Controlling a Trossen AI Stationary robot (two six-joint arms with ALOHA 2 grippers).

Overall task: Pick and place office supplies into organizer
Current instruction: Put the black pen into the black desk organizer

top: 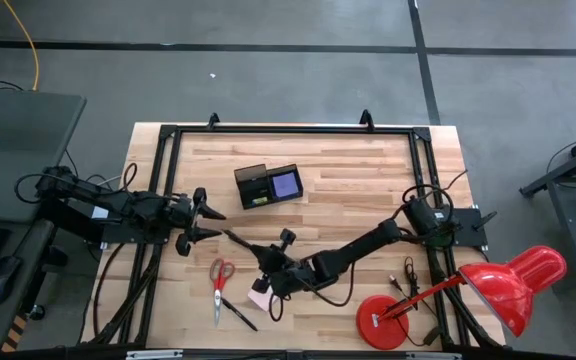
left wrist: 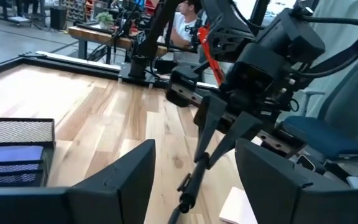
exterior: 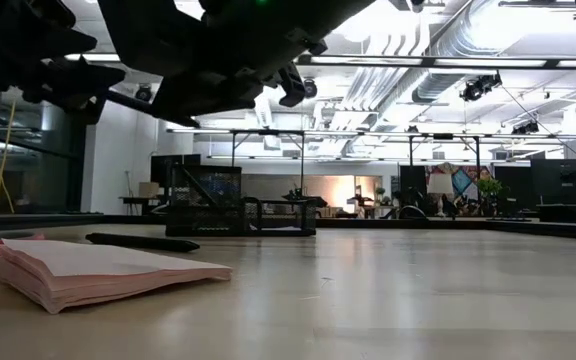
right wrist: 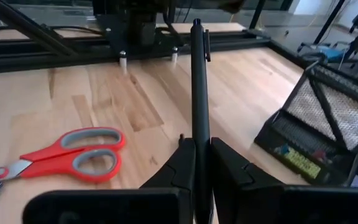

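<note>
Near the front of the wooden table (top: 368, 190), between the organizer (top: 268, 185) and the table's front edge, we find the right gripper (top: 259, 253) clamped on a thin black pen (right wrist: 199, 106). The right wrist view shows both fingers pressed against the pen's barrel, with the pen standing out well beyond the fingertips. In the high view that pen points from the gripper toward the left gripper (top: 206, 222), which sits to the organizer's left and slightly nearer the front edge. The left gripper's fingers (left wrist: 117, 180) stand apart, with the pen's free end close to the tip of the front one; we see no contact between those fingers and the pen.

The organizer is a black mesh box; we note a purple pad (top: 286, 183) in its right-hand compartment. The red-handled scissors (top: 219, 283) lie flat on the table in front of the organizer, left of the right gripper. A second black pen (top: 236, 313) lies just beside the scissors, nearer the front edge. A pink sticky-note pad (top: 259, 298) rests on the table by the right gripper, partly covered by it. A red desk lamp (top: 468, 290) stands far to the organizer's right, at the front corner.
</note>
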